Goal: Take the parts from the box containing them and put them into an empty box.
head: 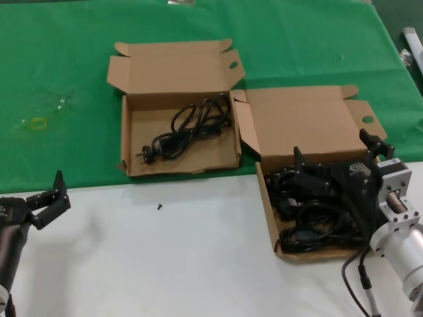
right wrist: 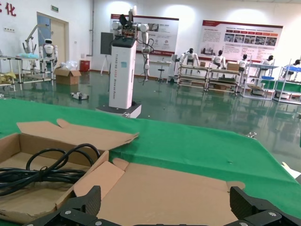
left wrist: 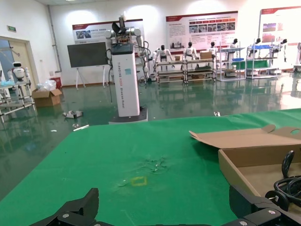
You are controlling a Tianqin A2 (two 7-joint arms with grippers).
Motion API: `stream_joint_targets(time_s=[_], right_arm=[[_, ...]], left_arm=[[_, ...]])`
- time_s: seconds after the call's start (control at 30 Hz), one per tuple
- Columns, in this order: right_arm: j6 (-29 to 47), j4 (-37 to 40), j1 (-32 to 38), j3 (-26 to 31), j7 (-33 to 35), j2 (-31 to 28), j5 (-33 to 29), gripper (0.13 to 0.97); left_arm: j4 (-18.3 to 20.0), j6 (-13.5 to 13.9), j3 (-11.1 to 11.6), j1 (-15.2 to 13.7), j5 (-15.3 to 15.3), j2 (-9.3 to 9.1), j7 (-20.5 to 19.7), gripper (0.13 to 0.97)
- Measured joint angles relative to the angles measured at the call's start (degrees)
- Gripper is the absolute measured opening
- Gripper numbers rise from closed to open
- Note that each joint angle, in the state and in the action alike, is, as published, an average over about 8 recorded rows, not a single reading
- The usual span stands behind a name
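Left pincer [head: 51, 198]: sitting idle over the white tabletop [head: 165, 264], well to the left of both boxes, fingers [head: 59, 181] spread apart and gripping nothing.

Yellow mark [head: 38, 123]: lying on the green cloth [head: 66, 66], left of the first box.

Small dark speck [head: 159, 207]: resting on the white tabletop just in front of the first box.

First box [head: 129, 142]: lying open on the green cloth, lid folded back with both ears spread flat, one ear showing a round hole. One black coiled cord [head: 188, 129] is lying inside it.

Second box [head: 271, 214]: sitting just to the right of the first box, lid back, one ear bent inward, straddling the cloth edge and the tabletop. A pile of black cords [head: 310, 228] is filling its tray.

Right pincer [head: 337, 155]: hovering over the second box's tray above the pile, fingers [head: 299, 158] spread wide, gripping nothing.
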State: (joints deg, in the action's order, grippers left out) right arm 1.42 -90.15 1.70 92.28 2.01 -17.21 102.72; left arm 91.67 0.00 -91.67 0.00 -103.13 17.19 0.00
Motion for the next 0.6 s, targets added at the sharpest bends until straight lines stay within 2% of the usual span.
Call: stream_joint_targets(time_s=[0.6], right_arm=[[0.0,0.0,0.0,0.0,0.0,0.0,0.0,0.966]], left_arm=[[0.0,0.0,0.0,0.0,0.0,0.0,0.0,0.966]])
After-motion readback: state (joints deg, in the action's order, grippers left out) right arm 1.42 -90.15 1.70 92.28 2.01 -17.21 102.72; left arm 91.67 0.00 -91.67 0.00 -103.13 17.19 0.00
